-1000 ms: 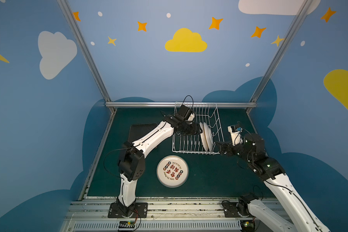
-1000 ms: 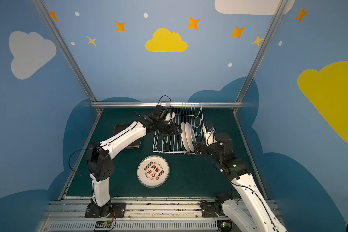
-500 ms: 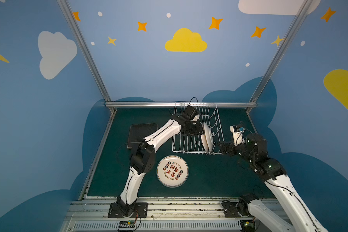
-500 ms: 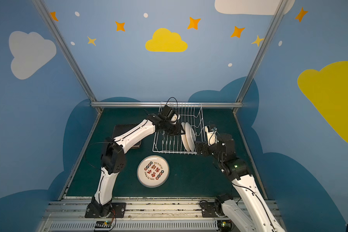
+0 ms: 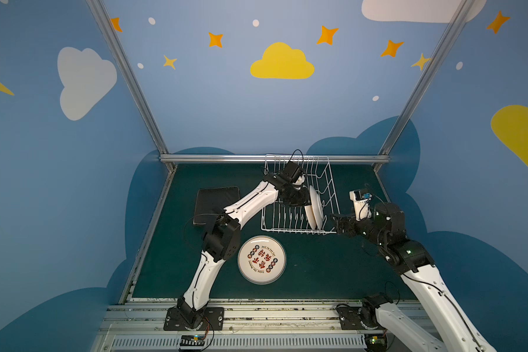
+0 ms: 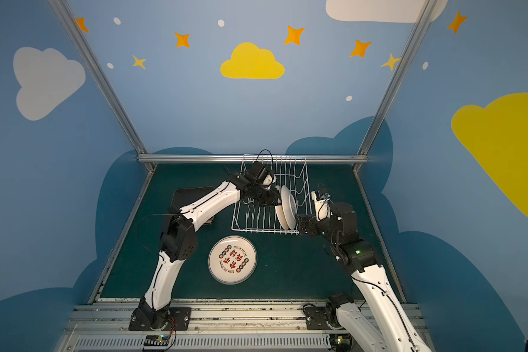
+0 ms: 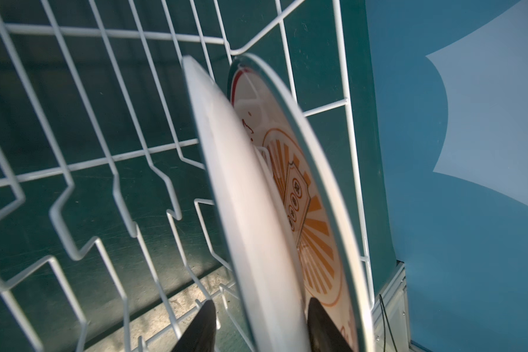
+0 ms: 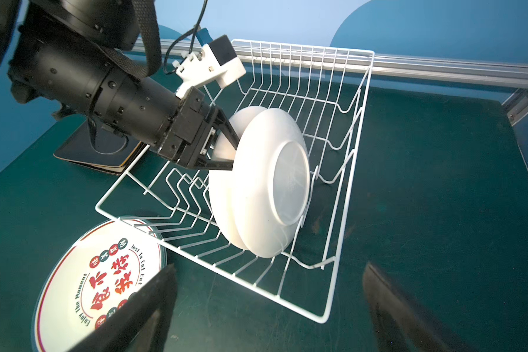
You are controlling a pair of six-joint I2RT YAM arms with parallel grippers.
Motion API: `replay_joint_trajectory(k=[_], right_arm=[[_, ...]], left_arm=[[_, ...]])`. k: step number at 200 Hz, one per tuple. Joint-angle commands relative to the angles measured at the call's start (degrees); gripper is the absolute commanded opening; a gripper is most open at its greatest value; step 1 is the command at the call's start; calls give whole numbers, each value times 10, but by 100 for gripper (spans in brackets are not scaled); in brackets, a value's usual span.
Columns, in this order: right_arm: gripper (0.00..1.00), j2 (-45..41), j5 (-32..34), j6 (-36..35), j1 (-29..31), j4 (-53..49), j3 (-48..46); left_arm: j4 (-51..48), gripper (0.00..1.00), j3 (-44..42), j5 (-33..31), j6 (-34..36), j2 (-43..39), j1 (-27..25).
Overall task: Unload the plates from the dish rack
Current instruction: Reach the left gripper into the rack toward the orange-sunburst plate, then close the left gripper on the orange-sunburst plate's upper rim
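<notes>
While right fingers (image 8: 141, 304) spread wide beside the dish rack (image 8: 299, 79), left fingers (image 7: 201, 329) straddle a plate (image 7: 250, 213) inside; contact indeterminable.

White-coated wire rack (image 8: 287, 73); smooth, faintly glossy plates (image 8: 256, 198); matt, scuffed green table (image 8: 424, 198); brushed metal rail (image 8: 439, 65).
</notes>
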Motion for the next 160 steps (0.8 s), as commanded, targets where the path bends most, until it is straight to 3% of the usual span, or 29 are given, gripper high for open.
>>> replay_joint_trajectory(k=[1,76,160], right_arm=[[95,-2,-8,8,-4,16,-6],[95,-3,-8,14,-6,20,-11],[95,-8,-5,20,-8,23,-17]], left_arm=[[2,47,8,4,-9,22,-1],[8,42,4,8,-17,29,-7],[8,28,-8,9,-32,28,-11]])
